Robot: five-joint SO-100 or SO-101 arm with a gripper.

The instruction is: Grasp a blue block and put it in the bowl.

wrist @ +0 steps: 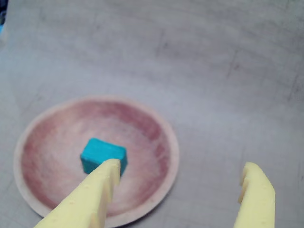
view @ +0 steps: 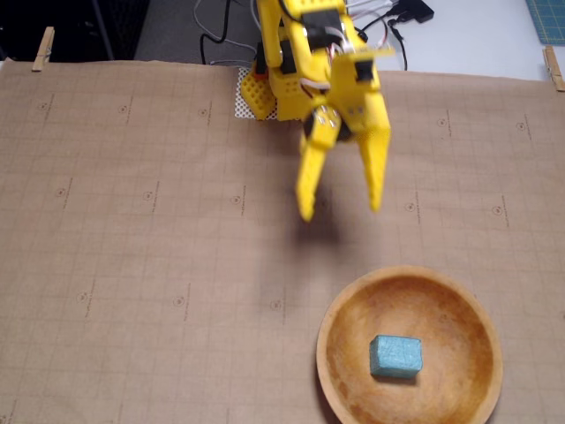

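The blue block [view: 395, 356] lies inside the wooden bowl [view: 351, 311], near its middle, at the lower right of the fixed view. In the wrist view the block [wrist: 101, 153] rests in the bowl [wrist: 164, 135] at the lower left. My yellow gripper [view: 339, 210] is open and empty, raised above the paper, up and to the left of the bowl. In the wrist view its two fingers enter from the bottom edge, wide apart [wrist: 183, 173]; the left fingertip [wrist: 112, 166] overlaps the block in the picture.
Brown gridded paper [view: 132, 265] covers the table, held by wooden clips [view: 42, 49] at the back corners. The arm's base [view: 256, 93] and cables stand at the back middle. A cutting mat corner [view: 547, 18] shows at the top right.
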